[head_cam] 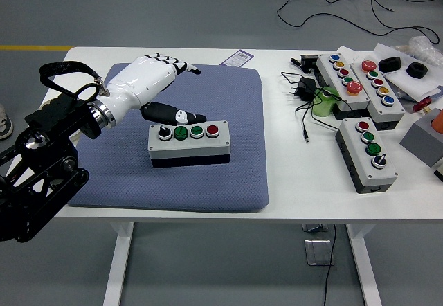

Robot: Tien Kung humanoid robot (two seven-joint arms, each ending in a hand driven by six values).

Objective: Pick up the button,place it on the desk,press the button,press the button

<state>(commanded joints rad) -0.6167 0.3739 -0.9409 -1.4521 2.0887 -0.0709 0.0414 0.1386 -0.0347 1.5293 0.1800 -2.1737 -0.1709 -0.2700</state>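
Observation:
A grey button box (189, 143) lies flat on the blue-grey pad (228, 98), showing a black knob, two green buttons and a red button in a row on top. My left hand (163, 84), white with black finger joints, hovers above and to the left of the box. Its fingers (181, 66) are spread and hold nothing. The thumb (174, 114) points right, just above the box's back edge. My right arm does not show.
Three more button boxes (366, 154), (341, 79), (377, 88) lie at the right of the white table (297, 188), with a green cup (323, 103), a black plug and cables (301, 91). A clear round dish (43, 119) sits at the left edge.

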